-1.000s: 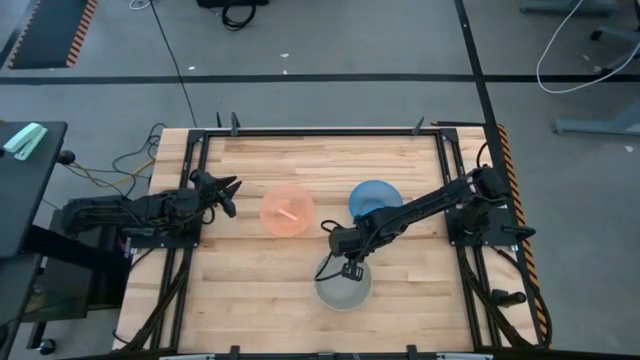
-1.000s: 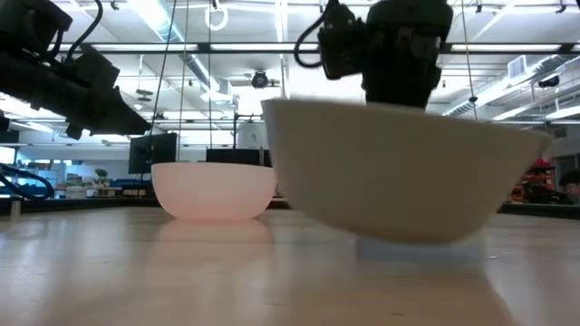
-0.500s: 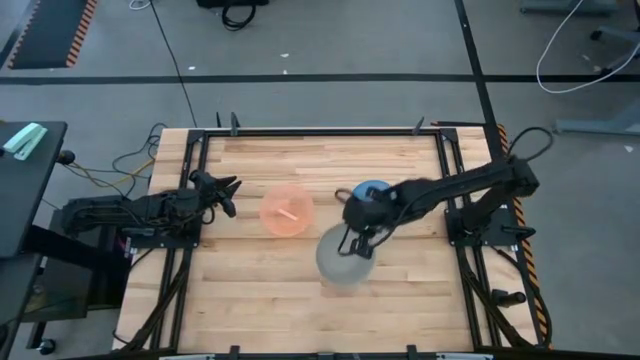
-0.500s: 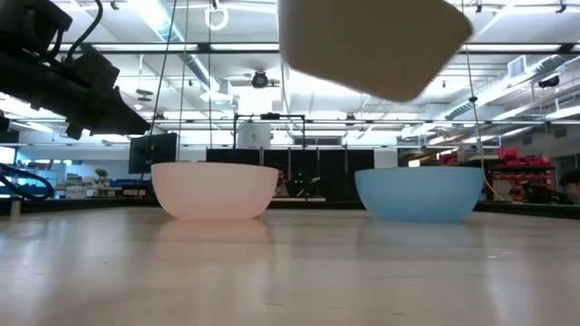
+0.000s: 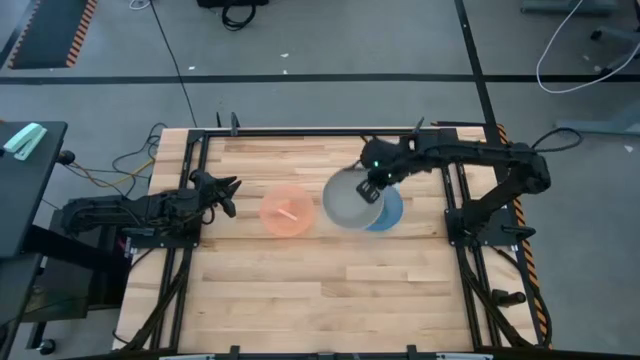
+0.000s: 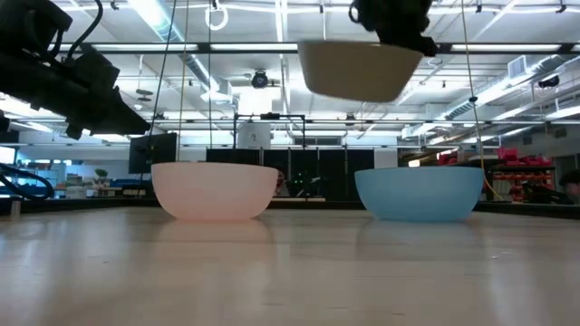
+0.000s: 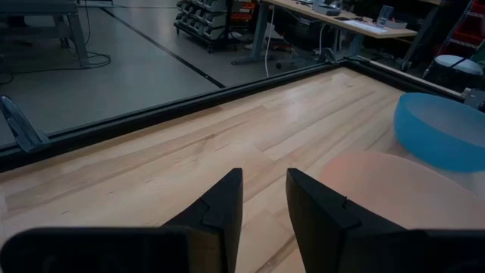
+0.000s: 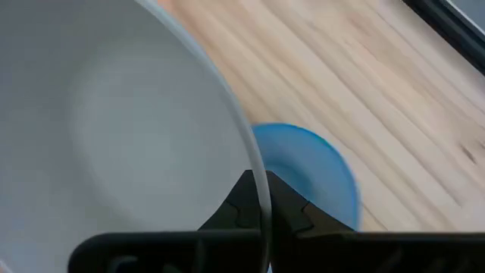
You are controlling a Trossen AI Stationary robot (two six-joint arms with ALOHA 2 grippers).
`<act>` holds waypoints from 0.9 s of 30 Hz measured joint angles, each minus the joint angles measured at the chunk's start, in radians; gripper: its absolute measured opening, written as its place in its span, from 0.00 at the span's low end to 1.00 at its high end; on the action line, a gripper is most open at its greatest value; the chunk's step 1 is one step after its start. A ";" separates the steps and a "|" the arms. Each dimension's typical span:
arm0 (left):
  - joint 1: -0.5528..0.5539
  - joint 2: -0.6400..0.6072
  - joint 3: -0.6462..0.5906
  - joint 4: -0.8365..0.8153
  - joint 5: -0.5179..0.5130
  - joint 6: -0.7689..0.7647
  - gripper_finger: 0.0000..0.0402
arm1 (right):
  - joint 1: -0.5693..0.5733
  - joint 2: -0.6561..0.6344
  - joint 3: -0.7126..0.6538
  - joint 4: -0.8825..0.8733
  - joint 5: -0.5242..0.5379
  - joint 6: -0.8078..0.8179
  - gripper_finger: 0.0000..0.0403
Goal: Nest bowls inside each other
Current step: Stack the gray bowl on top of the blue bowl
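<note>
Wooden table [image 5: 300,280]: right gripper [image 5: 372,187], fingers pinching the grey-white bowl [image 5: 347,201] rim, is needing centring above the blue bowl [image 6: 419,193] before lowering; left gripper [image 5: 226,190] fingers are sitting slightly spread.

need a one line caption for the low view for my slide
Right pincer holds the grey-white bowl in the air above the blue bowl; the pink bowl sits beside it.
</note>
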 joint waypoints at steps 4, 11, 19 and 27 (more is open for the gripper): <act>0.000 0.000 0.000 0.000 0.000 0.000 0.28 | -0.087 0.027 0.000 -0.081 -0.007 0.000 0.01; 0.000 0.000 0.000 0.000 0.003 0.000 0.27 | -0.167 0.097 0.000 -0.143 -0.071 -0.032 0.01; 0.000 0.000 0.000 0.000 0.026 -0.023 0.27 | -0.201 0.125 -0.058 -0.133 -0.117 -0.112 0.01; 0.000 0.000 0.000 0.000 0.037 -0.032 0.27 | -0.243 -0.014 -0.275 -0.021 -0.145 -0.108 0.01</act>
